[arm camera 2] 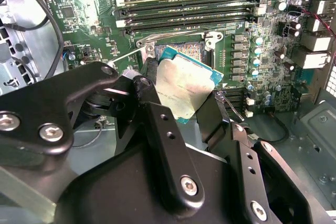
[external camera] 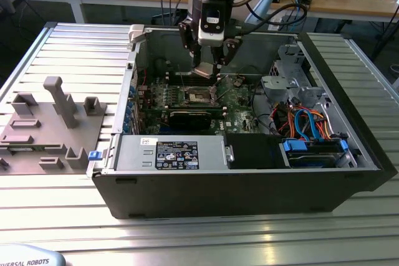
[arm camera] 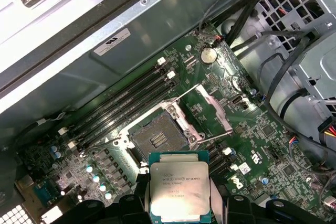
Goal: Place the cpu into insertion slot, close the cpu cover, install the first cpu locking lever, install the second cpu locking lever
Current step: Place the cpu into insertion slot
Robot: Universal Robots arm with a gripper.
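Observation:
My gripper [external camera: 206, 60] hangs inside the open computer case, shut on the cpu [external camera: 204, 71]. In both wrist views the cpu [arm camera 2: 185, 88] [arm camera: 180, 187] is a silvery square chip on a teal base, clamped at two opposite edges by the black fingers [arm camera 2: 211, 115]. It hovers tilted, above and just beside the insertion slot [arm camera: 158, 137], a dark square socket on the green board. The slot [arm camera 2: 190, 49] is bare and partly hidden behind the chip. The cpu cover [arm camera: 214, 109] lies swung open beside the slot. A thin wire lever [arm camera: 184, 92] stands raised.
Long black memory slots [arm camera: 123, 103] run beside the socket. Black cables [arm camera: 273, 61] and a metal drive cage [external camera: 290, 73] sit to the exterior view's right. The case wall [arm camera: 131, 30] is close behind. A grey fixture [external camera: 56, 123] stands outside on the table.

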